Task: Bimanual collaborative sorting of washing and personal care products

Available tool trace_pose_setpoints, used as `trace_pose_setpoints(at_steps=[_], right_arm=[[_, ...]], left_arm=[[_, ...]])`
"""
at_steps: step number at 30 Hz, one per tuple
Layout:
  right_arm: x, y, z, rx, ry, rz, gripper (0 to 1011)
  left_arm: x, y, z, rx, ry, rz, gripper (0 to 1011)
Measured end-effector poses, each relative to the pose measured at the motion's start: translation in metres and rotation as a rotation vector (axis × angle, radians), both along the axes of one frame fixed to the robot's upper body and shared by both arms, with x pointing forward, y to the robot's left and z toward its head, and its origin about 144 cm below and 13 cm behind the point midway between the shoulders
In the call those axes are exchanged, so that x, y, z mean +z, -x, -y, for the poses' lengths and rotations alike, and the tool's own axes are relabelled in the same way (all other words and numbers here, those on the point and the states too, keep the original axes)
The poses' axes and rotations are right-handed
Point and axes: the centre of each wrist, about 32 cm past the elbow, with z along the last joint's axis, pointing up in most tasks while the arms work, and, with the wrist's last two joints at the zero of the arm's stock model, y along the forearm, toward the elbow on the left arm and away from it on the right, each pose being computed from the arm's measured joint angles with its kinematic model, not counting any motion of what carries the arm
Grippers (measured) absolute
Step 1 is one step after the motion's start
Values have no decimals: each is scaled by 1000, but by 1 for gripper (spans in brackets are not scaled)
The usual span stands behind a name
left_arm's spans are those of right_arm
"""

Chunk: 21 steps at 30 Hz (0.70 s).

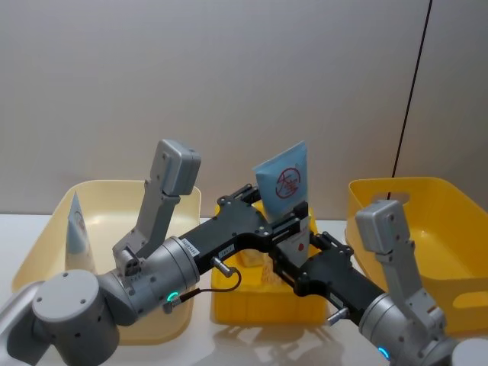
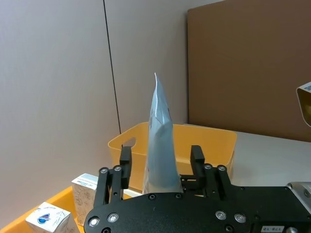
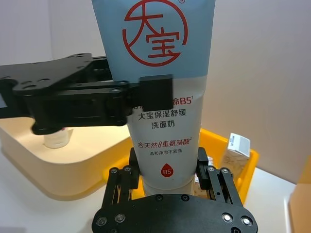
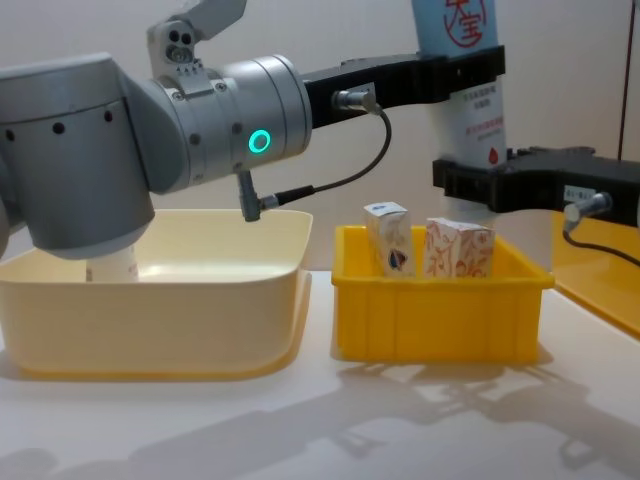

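Jaws of the right gripper [image 3: 167, 162] are clamped on the lower body of a tube [image 3: 165, 73], just above its cap end. The tube stands upright, crimped end up. Higher up, the left gripper [image 2: 161, 156] reaches in from the side. Its jaws flank the tube's two flat faces, and the left wrist view shows a thin gap on each side, so they look released rather than gripping.

The blue-and-white tube with red print hangs in the air above a small yellow bin [image 4: 440, 300]. Two white cartons [image 4: 388, 235] stand upright in that bin. A cream bin [image 4: 150, 300] sits to the robot's left, with a second tube [image 1: 76, 221] standing in it. A large yellow bin [image 1: 427, 229] sits to the right.

The tube is probably light, with a soft, glossy wall that dents and may slide under a weak pinch. The firmer body near the cap likely gives the surest hold, and a moderate squeeze across the flat faces should also work.
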Motion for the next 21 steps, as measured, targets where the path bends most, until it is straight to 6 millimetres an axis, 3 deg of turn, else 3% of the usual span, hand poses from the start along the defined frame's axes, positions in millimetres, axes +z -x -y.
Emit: trace_pose_setpoints(at_steps=[11,21], right_arm=[[0,-2,9,-104,16,7,655],[2,-4,25,-240,33,28,656]], left_arm=[[0,0,0,0,0,0,1003],[0,0,0,0,0,0,1003]])
